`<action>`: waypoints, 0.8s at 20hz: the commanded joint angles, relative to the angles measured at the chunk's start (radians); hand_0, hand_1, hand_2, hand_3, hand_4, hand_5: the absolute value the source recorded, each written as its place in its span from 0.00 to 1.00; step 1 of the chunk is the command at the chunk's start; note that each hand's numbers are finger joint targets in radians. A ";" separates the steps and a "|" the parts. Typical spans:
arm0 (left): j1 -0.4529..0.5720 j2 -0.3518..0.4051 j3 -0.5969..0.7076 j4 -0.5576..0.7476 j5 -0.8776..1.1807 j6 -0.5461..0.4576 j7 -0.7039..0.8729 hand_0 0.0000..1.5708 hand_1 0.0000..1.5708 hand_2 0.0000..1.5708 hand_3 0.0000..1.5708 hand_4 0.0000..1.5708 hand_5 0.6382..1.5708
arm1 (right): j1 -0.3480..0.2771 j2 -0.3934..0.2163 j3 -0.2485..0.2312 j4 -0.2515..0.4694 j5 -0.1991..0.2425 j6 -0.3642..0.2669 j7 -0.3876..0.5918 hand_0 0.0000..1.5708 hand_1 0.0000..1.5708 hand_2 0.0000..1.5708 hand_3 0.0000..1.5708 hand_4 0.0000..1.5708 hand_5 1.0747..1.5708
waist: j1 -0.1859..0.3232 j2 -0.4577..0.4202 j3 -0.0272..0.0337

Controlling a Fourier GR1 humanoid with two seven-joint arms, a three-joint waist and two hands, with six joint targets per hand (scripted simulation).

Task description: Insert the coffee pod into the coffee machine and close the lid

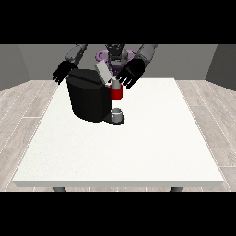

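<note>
**A:** What sits nearest the camera on your table?

**B:** The white table (138,147) stretches bare towards the camera. Then comes a small grey cup (117,112) standing on the round base at the foot of the coffee machine (87,99).

**A:** And the machine itself?

**B:** It is a dark, rounded body towards the view's left of the table's far half. Just above the cup is its red front part (116,93), and over that the grey lid (103,72) stands tilted up, open.

**A:** Where is your hand?

**B:** My hand at the view's right (130,73) hovers just beside the raised lid, above the red part. My fingers are spread and pointing down towards the machine's opening.

**A:** Do you hold the coffee pod?

**B:** I cannot tell. A small pale shape shows under my fingers at the opening, but whether it is the pod, I cannot say.

**A:** And the other hand?

**B:** My hand at the view's left (62,72) hangs behind the machine's far corner, fingers relaxed, holding nothing.
</note>
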 commanded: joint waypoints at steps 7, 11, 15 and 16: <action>0.021 -0.055 -0.018 0.002 -0.028 0.033 0.014 0.78 0.78 0.81 0.76 0.31 1.00 | -0.022 -0.017 -0.029 0.022 -0.006 -0.003 -0.022 0.00 0.00 0.00 0.00 0.28 1.00 | 0.021 0.013 0.0000; -0.004 -0.049 -0.003 0.009 -0.013 -0.005 0.025 0.78 0.78 0.81 0.75 0.31 1.00 | 0.005 0.001 -0.017 0.039 -0.005 0.000 -0.049 0.00 0.00 0.00 0.00 0.28 1.00 | 0.015 0.013 0.0002; 0.036 -0.034 -0.018 0.006 -0.041 0.027 -0.021 0.77 0.77 0.79 0.72 0.29 1.00 | 0.005 -0.031 -0.038 0.026 -0.028 0.030 -0.039 0.00 0.00 0.00 0.00 0.23 1.00 | 0.013 0.032 0.0000; 0.057 -0.062 -0.020 -0.002 -0.021 -0.017 -0.013 0.77 0.77 0.78 0.69 0.29 1.00 | 0.038 0.001 -0.042 0.057 -0.016 -0.013 -0.058 0.00 0.00 0.00 0.00 0.23 1.00 | 0.054 -0.020 0.0001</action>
